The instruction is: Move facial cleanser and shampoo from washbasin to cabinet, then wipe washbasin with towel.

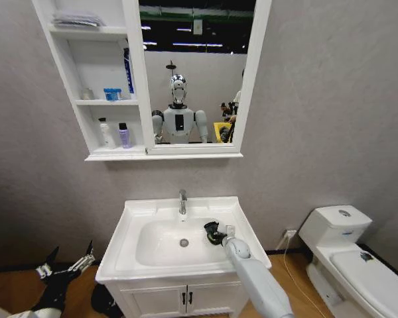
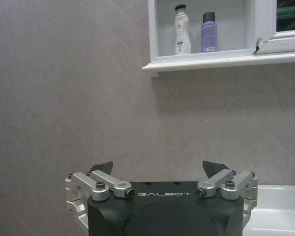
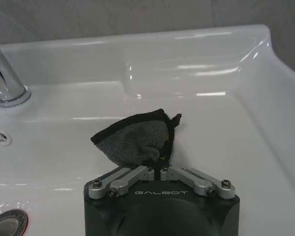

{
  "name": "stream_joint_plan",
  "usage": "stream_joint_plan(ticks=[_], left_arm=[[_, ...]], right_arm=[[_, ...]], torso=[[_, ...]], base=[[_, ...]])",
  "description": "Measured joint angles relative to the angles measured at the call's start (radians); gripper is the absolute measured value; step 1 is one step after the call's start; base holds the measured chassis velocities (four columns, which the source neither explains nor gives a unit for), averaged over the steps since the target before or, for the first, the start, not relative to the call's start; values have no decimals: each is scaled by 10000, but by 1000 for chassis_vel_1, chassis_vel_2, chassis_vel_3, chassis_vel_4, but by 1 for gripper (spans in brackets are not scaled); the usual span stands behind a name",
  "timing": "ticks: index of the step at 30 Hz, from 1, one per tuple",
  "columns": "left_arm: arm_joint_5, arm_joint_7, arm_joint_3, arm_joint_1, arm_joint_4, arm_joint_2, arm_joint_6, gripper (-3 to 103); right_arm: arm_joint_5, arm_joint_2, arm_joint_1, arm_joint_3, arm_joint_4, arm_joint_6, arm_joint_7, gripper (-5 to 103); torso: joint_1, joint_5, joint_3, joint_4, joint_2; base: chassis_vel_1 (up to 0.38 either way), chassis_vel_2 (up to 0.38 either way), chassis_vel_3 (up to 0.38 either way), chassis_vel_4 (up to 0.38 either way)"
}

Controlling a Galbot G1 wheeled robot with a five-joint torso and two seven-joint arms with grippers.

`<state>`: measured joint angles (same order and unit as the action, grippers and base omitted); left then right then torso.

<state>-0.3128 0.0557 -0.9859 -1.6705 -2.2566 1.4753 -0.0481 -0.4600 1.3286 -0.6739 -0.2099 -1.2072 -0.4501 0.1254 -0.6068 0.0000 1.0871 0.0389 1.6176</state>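
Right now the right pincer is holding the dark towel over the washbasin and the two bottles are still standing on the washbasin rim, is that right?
Not quite. The right pincer does hold the dark towel over the washbasin, but the two bottles stand on the bottom shelf of the cabinet, not on the washbasin rim. The head view shows it, and the left wrist view confirms it.

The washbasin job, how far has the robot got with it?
Two bottles already stand on the cabinet's bottom shelf. The right gripper holds the dark towel over the washbasin, so wiping is in hand. The left gripper hangs open beside the basin.
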Motion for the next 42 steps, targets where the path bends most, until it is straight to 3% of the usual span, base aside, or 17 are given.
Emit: stream_joint_plan(ticks=[12, 19, 24, 28, 30, 38, 41, 42], left_arm=[[0, -1, 0, 0, 0, 0, 0, 100], [0, 0, 0, 0, 0, 0, 0, 100], [0, 0, 0, 0, 0, 0, 0, 100], [0, -1, 0, 0, 0, 0, 0, 100], [0, 0, 0, 0, 0, 0, 0, 100], [0, 0, 0, 0, 0, 0, 0, 100], [0, 0, 0, 0, 0, 0, 0, 100], [0, -1, 0, 0, 0, 0, 0, 100]], right_arm=[[499, -266, 207, -342, -923, 348, 430, 1], [1163, -628, 612, -727, -371, 1401, -345, 1], [1281, -780, 551, -862, -302, 1454, -680, -1], [1644, -794, 437, -986, -74, 1464, -807, 15], [1653, -775, 461, -1018, 141, 1522, -848, 15], [1642, -743, 705, -1165, 975, 2484, -1820, 47], [1630, -801, 521, -1162, 542, 2500, -1789, 58], [1524, -928, 187, -1173, -384, 2326, -1306, 64]], torso=[[0, 1, 0, -5, 0], [0, 0, -1, -5, -1], [0, 1, -1, -5, 0], [0, 1, -1, -4, 0], [0, 1, -1, -4, 0], [-1, 1, -1, -6, -1], [0, 1, -1, -5, -1], [-1, 1, 0, -7, -2]], base=[[0, 0, 0, 0], [0, 0, 0, 0], [0, 0, 0, 0], [0, 0, 0, 0], [0, 0, 0, 0], [0, 0, 0, 0], [0, 0, 0, 0], [0, 0, 0, 0]])
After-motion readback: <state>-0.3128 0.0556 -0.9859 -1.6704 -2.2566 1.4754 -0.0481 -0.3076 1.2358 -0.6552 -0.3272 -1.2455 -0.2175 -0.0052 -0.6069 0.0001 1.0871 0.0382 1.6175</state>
